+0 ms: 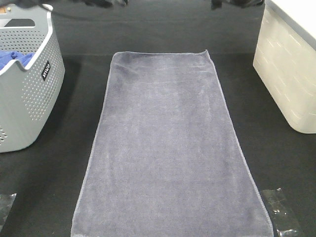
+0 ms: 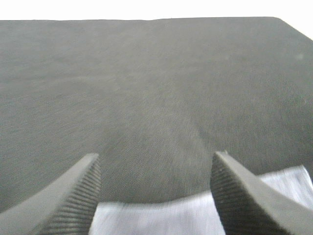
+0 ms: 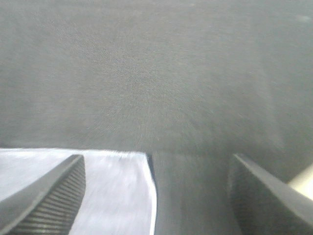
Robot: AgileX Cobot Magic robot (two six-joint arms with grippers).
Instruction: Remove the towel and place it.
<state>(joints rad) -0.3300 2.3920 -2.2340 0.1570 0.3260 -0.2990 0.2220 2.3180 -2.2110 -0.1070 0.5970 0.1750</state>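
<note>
The slate-grey towel (image 1: 165,148) lies spread flat on the black table (image 1: 276,158), its long side running from the far middle to the front edge. My left gripper (image 2: 156,196) is open and empty. It hovers over bare table with the towel's far edge (image 2: 161,218) between its fingers (image 2: 73,200). My right gripper (image 3: 156,196) is open and empty, with the towel's far corner (image 3: 117,186) by one finger (image 3: 54,196). In the exterior high view only dark bits of the arms show at the top edge.
A grey perforated basket (image 1: 29,94) stands at the left with a bright blue cloth (image 1: 15,59) inside. A cream box (image 1: 289,74) stands at the right. Clear plastic scraps lie at the front right (image 1: 279,212) and the front left (image 1: 6,205).
</note>
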